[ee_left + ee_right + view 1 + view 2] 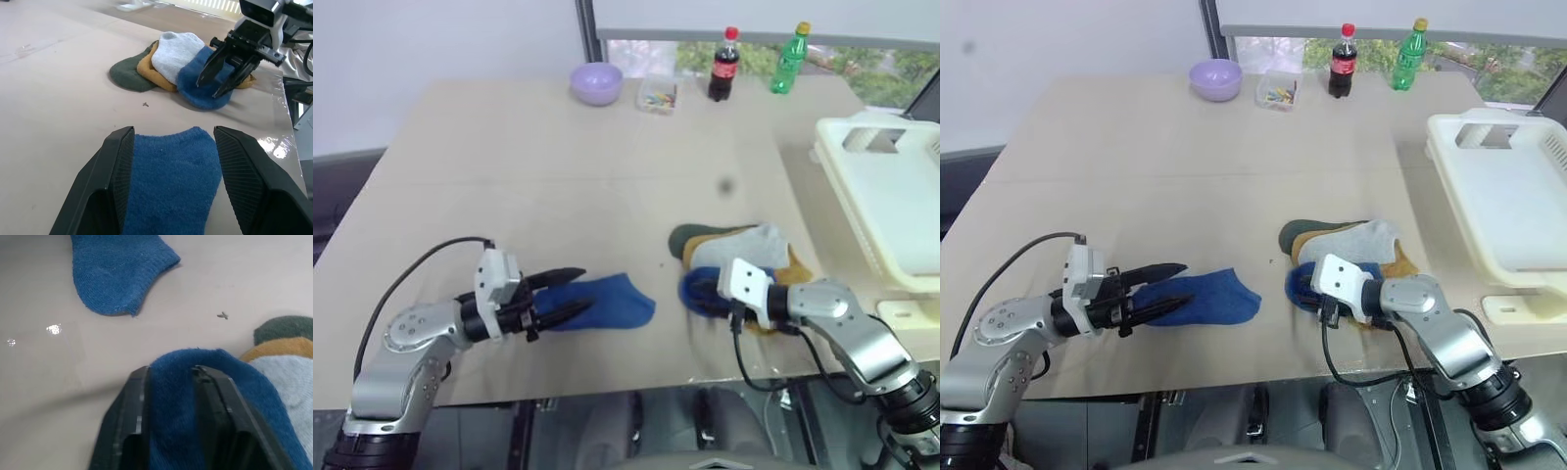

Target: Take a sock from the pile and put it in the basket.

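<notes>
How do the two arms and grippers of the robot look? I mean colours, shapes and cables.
Both arms have silver-grey metal segments with black joint rings. Each wrist carries a white box-shaped camera housing, and a thin black cable loops from it back along the arm. The left gripper and the right gripper each have two black, tapered fingers; the inner pads are finely ribbed.

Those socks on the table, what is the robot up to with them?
It is picking socks out of a pile to drop into the basket. The right gripper is open over a blue sock at the pile's near edge; it is not lifted yet. The left gripper is open, its fingers either side of the other blue sock, which lies flat on the table, apart from the pile.
</notes>
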`<action>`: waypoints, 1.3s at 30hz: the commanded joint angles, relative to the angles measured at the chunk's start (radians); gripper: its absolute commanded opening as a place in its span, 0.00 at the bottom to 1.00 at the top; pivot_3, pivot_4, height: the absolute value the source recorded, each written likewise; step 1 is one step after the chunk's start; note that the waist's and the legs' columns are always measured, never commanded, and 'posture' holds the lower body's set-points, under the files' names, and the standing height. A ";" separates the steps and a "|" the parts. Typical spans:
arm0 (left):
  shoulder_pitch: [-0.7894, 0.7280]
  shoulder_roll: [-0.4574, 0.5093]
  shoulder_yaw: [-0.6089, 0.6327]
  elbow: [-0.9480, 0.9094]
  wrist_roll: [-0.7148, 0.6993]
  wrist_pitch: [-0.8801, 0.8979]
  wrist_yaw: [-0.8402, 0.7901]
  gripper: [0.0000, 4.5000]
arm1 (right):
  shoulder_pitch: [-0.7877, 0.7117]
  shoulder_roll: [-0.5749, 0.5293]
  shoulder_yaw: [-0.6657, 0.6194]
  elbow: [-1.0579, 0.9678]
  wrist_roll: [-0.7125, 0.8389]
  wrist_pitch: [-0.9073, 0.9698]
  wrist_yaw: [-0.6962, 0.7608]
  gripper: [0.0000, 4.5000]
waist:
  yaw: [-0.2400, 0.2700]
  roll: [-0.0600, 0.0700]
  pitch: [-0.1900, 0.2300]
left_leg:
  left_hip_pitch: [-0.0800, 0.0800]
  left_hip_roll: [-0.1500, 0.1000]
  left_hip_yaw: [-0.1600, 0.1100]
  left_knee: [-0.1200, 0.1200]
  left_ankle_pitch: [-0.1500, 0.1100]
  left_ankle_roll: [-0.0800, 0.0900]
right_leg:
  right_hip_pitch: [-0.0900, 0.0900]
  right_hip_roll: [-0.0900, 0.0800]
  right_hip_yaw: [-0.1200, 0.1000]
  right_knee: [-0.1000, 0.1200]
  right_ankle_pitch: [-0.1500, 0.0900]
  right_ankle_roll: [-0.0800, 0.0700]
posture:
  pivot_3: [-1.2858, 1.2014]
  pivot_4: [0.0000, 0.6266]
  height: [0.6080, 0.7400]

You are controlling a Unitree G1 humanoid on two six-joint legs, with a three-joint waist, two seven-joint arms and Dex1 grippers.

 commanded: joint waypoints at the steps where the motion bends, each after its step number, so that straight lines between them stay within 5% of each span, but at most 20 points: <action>1: 0.013 -0.004 0.021 -0.028 0.000 -0.021 0.009 0.62 | -0.007 0.003 -0.007 0.001 -0.017 -0.027 0.002 0.07 | 0.000 0.000 0.000 | 0.000 0.000 0.000 0.000 0.000 0.000 | 0.000 0.000 0.000 0.000 0.000 0.000 | 0.52 0.24 1.00; 12: 0.025 -0.004 0.022 -0.059 -0.008 -0.010 0.040 0.62 | -0.010 0.000 -0.018 -0.002 0.021 0.022 0.073 0.02 | 0.000 0.000 0.000 | 0.000 0.000 0.000 0.000 0.000 0.000 | 0.000 0.000 0.000 0.000 0.000 0.000 | 0.52 0.24 1.00; 17: 0.025 -0.001 0.022 -0.077 -0.014 0.004 0.056 0.62 | -0.028 0.002 -0.016 0.020 0.001 0.012 0.068 0.35 | 0.000 0.000 0.000 | 0.000 0.000 0.000 0.000 0.000 0.000 | 0.000 0.000 0.000 0.000 0.000 0.000 | 0.52 0.24 1.00; 24: 0.007 0.005 0.019 -0.100 -0.022 0.034 0.080 0.62 | -0.016 -0.005 0.006 0.051 -0.030 -0.020 0.085 0.35 | 0.001 0.000 0.000 | 0.000 0.000 0.000 0.000 0.000 0.000 | 0.000 0.000 0.000 0.000 0.000 0.000 | 0.52 0.24 1.00; 28: 0.006 0.005 0.021 -0.106 -0.022 0.040 0.086 0.62 | -0.014 -0.006 0.009 0.065 -0.045 -0.037 0.089 0.02 | 0.000 0.000 0.000 | 0.000 0.000 0.000 0.000 0.000 0.000 | 0.000 0.000 0.000 0.000 0.000 0.000 | 0.52 0.24 1.00; 39: 0.017 -0.006 0.032 -0.123 -0.038 0.064 0.124 0.62 | -0.198 0.115 -0.085 -0.016 0.149 0.124 0.070 0.02 | -0.005 0.000 0.000 | 0.001 0.001 0.000 0.000 0.000 0.000 | 0.000 0.000 0.001 0.001 0.000 0.000 | 0.52 0.24 1.00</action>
